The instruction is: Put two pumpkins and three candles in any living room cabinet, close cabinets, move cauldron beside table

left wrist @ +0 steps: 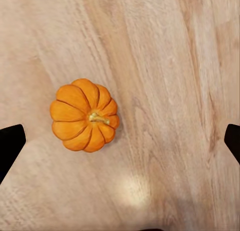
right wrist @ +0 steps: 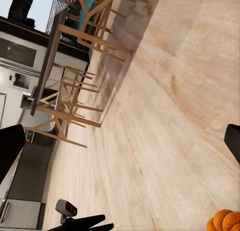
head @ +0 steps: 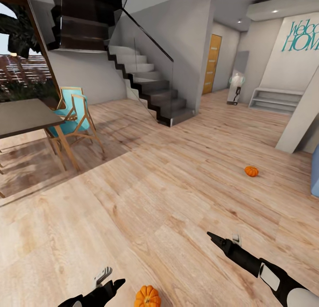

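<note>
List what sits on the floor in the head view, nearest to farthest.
Ribbed orange pumpkin beside the left gripper → second small orange pumpkin on the wood floor → turquoise wooden-framed chair → grey staircase → orange door.

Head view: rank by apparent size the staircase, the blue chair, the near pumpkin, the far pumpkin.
1. Staircase
2. Blue chair
3. Near pumpkin, cut off by the frame edge
4. Far pumpkin

The pumpkins may match in real size; distance shrinks the far one.

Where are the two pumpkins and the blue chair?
near pumpkin (left wrist: 85, 115), left wrist view, on its ribbed top beside the stem
far pumpkin (head: 251, 171), head view, on its middle
blue chair (head: 73, 110), head view, on its backrest
</note>
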